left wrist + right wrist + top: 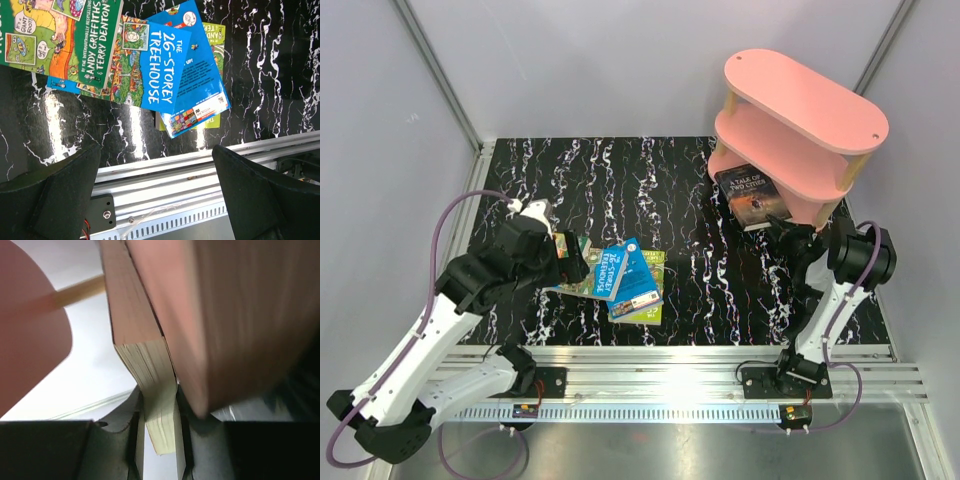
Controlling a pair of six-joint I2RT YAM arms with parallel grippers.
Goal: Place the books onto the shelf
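The pink shelf (pixel 805 110) stands at the back right. A dark book (pixel 752 195) lies slanted on its lowest tier, sticking out toward the front. My right gripper (pixel 784 230) is shut on that book's near edge. In the right wrist view the page block (pixel 156 390) sits pinched between the fingers (pixel 134 440), close under a pink board (pixel 240 315). Left of centre lies a loose pile of books: a green one (pixel 65 35), the blue "26-Storey Treehouse" (pixel 160 65), another blue one (pixel 200 90) and a yellow-green one (pixel 219 37) underneath. My left gripper (pixel 575 262) hovers at the pile's left edge, open and empty (pixel 157 192).
The black marbled tabletop (pixel 620 180) ends in a metal rail (pixel 650 365) along the near side. Grey walls enclose the left, back and right. A light wooden shelf post (pixel 82 292) shows beside the held book.
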